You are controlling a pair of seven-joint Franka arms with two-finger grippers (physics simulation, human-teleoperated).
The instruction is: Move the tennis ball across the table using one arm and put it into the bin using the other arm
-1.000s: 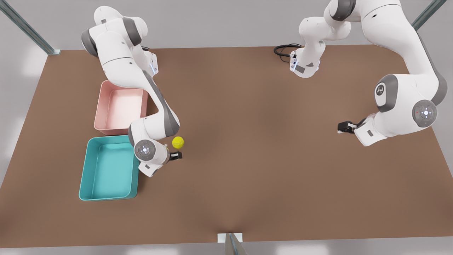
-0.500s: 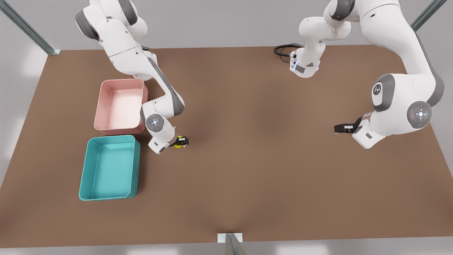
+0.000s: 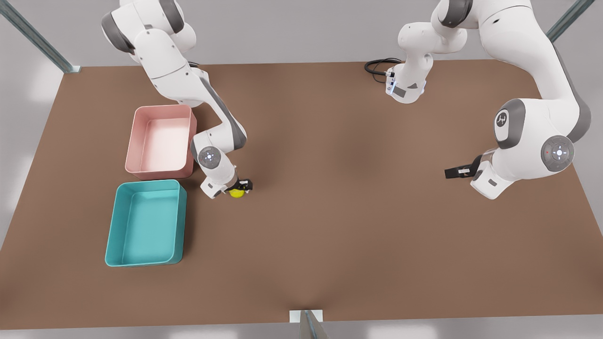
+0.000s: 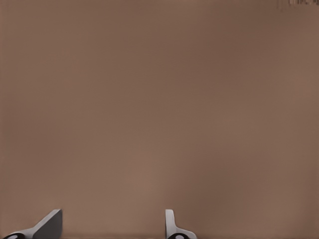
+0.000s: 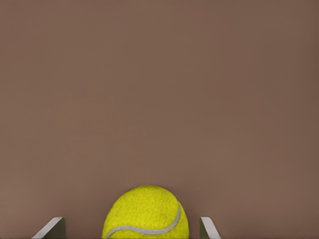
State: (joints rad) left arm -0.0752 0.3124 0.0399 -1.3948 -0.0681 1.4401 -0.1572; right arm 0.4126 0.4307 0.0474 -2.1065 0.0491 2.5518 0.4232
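Small yellow-green tennis ball resting on the brown bench, toward the front view's left, near the teal bin but apart from it, with bare bench between. In the right wrist view, ball sitting between two pale fingertips, a curved white seam across its lower face, a gap of bench visible on either side. Fingers spread apart around the ball, not pressed against it.

Right gripper directly over the ball in the front view, partly covering its top, hanging from a white arm that bends down from the bench's far left corner. Just beside that arm's wrist, a pink tub, of like shape to the bin, standing behind the teal bin; the two tubs close together, short ends facing. Both tubs showing only bare floors.

Left gripper far off on the front view's right, well apart from ball and bins, held low over bare bench at the end of a second white arm, waiting. In the left wrist view, left gripper with fingers apart, plain brown bench between and beyond them.

Black cable coiled at the bench's far edge by the second arm's base. Grey metal struts at the bench's far corners and at the middle of its near edge.
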